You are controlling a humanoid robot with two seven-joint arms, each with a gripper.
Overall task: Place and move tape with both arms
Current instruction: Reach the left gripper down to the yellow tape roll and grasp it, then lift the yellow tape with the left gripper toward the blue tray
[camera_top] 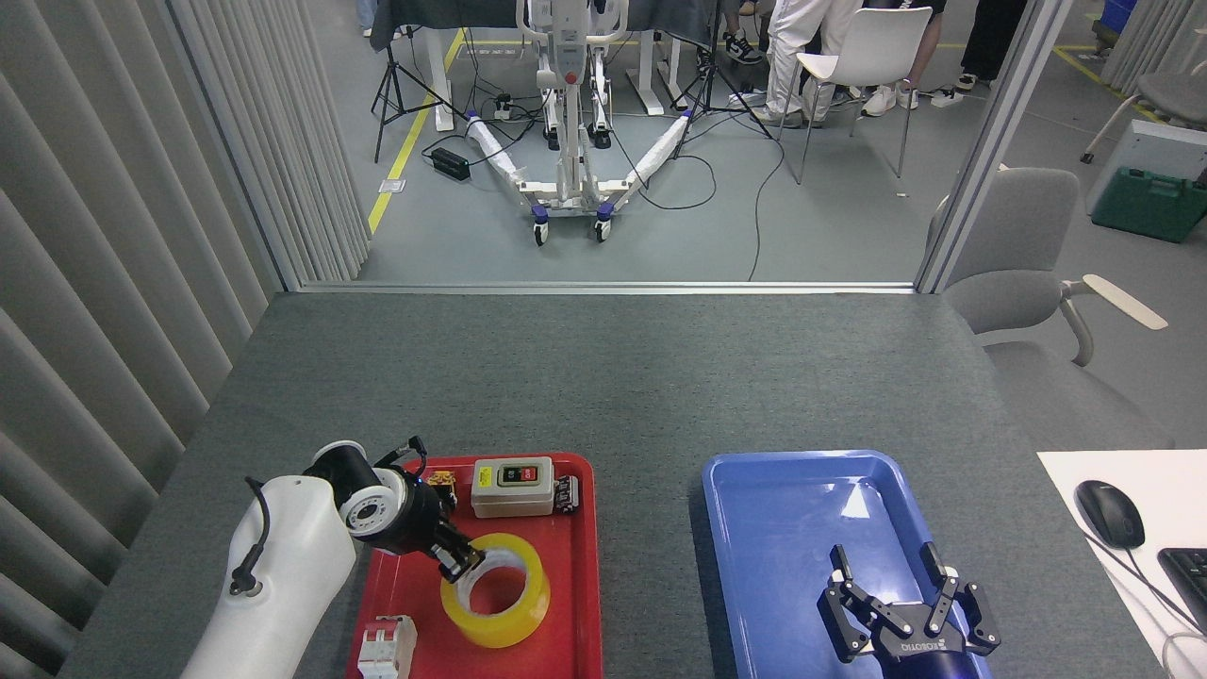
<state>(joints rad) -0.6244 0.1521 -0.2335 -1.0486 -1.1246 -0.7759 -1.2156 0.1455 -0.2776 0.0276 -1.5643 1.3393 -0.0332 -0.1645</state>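
The tape [497,635], a wide yellow roll with a white core, is tilted over the red tray [573,585] at the lower left. My left gripper [459,561] is shut on the roll's far-left rim, one finger inside the core hole. My left arm's white casing comes in from the bottom left. My right gripper [891,577] hangs open over the near part of the blue tray [783,528], with nothing between its fingers.
The red tray also holds a grey switch box [512,488], a small black part [566,492], a yellow-black button [441,483] and a white circuit breaker [387,649]. A mouse [1109,512] and keyboard [1188,575] lie at the right. A grey chair [1018,255] stands beyond the table.
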